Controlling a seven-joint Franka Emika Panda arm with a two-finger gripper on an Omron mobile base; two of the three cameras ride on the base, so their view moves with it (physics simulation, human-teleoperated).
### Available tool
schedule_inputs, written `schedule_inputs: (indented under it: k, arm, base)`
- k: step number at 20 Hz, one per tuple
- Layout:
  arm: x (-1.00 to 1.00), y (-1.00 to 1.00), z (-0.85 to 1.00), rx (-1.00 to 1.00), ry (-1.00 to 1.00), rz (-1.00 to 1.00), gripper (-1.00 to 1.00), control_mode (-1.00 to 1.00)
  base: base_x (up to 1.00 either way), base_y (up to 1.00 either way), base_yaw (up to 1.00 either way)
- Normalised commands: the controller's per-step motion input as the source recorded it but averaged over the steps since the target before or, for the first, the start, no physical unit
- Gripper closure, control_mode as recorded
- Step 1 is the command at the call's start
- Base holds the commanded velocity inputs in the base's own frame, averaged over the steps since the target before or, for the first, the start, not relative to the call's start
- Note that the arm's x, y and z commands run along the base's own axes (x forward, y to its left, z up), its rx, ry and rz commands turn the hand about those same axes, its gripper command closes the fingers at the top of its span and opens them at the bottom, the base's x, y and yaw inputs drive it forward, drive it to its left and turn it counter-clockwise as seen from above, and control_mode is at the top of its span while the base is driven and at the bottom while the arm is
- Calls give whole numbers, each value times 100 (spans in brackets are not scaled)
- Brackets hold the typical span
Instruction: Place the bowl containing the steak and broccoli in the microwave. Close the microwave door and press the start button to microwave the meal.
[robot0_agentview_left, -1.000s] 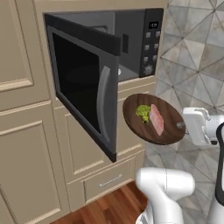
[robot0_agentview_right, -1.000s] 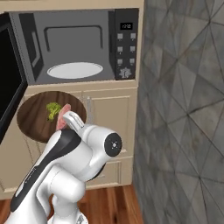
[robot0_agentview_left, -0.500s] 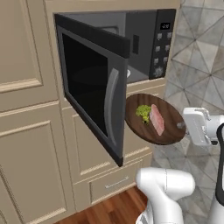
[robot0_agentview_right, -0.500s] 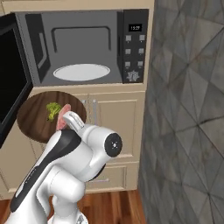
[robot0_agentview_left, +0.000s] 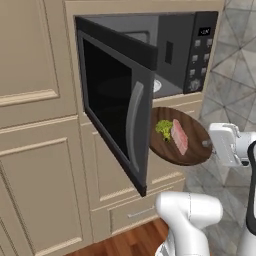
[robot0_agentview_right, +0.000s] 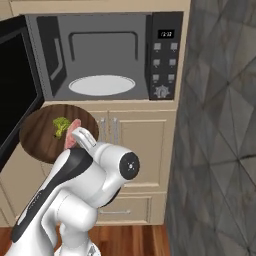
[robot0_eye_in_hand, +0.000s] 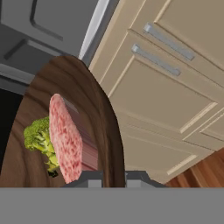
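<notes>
The wide dark brown bowl (robot0_agentview_left: 187, 152) hangs tilted in the air below the open microwave (robot0_agentview_left: 182, 50), in front of the cabinet. The pink steak (robot0_agentview_left: 178, 136) and the green broccoli (robot0_agentview_left: 163, 128) lie side by side in it. My gripper (robot0_agentview_left: 207, 144) is shut on the bowl's right rim. The microwave door (robot0_agentview_left: 115, 105) stands swung out to the left, close beside the bowl. From the right, the bowl (robot0_agentview_right: 40, 137) sits lower left of the white turntable (robot0_agentview_right: 102, 85). In the hand view my gripper (robot0_eye_in_hand: 113, 177) pinches the bowl's (robot0_eye_in_hand: 98, 113) edge, next to the steak (robot0_eye_in_hand: 65, 140) and the broccoli (robot0_eye_in_hand: 38, 138).
The button panel (robot0_agentview_right: 165, 60) with its display is on the microwave's right side. Beige cabinet doors and drawers (robot0_eye_in_hand: 166, 87) lie below and behind the bowl. A grey tiled wall (robot0_agentview_right: 220, 125) juts out on the right. Wood floor (robot0_agentview_left: 130, 242) shows below.
Both base views have shifted: the base has moved, and the microwave and cabinets now sit further right in frame. The bowl stays gripped in the same place relative to the arm.
</notes>
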Motion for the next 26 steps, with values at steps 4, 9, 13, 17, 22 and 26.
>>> schedule_inputs:
  k: [4,9,13,17,22,26]
  arm:
    - [0,0,0,0,0,0,100,100]
    - [0,0,0,0,0,0,100,100]
    - [0,0,0,0,0,0,100,100]
    - [0,0,0,0,0,0,100,100]
    - [0,0,0,0,0,0,100,100]
    - [0,0,0,0,0,0,100,100]
  base:
    - [16,-31,21]
    - [27,-31,21]
    - [27,-26,23]
    - [25,-19,25]
    - [21,-21,26]
    - [21,-29,25]
